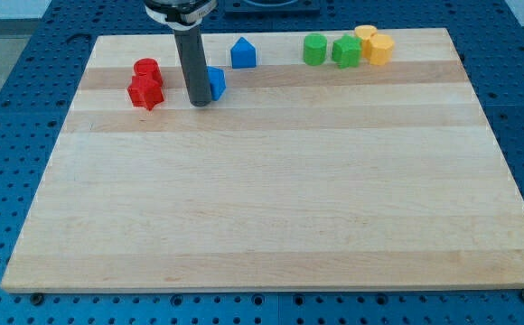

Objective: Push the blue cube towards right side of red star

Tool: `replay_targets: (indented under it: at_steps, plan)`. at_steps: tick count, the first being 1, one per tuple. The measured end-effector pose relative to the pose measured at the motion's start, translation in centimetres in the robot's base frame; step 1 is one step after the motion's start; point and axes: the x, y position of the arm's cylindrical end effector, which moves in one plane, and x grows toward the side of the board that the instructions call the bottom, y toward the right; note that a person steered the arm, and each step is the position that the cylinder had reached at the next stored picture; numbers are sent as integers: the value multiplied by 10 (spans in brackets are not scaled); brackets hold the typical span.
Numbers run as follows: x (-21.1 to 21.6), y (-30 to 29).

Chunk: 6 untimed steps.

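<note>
The red star [145, 93] lies near the board's top left, with a red cylinder [146, 69] touching it just above. The blue cube [215, 82] sits to the star's right, partly hidden behind my rod. My tip [201, 102] rests on the board against the cube's left side, between the star and the cube. A gap of bare wood separates my tip from the star.
A blue house-shaped block [243, 53] stands above and right of the cube. Two green blocks [314, 50] [346, 51] and two yellow blocks [365, 36] [380, 49] cluster at the top right. The wooden board [271, 208] rests on a blue perforated table.
</note>
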Motion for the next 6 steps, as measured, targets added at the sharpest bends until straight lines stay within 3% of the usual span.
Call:
replay_targets:
  at_steps: [4, 5, 6]
  plan:
    - [-24, 64]
    - [-46, 33]
    - [-41, -14]
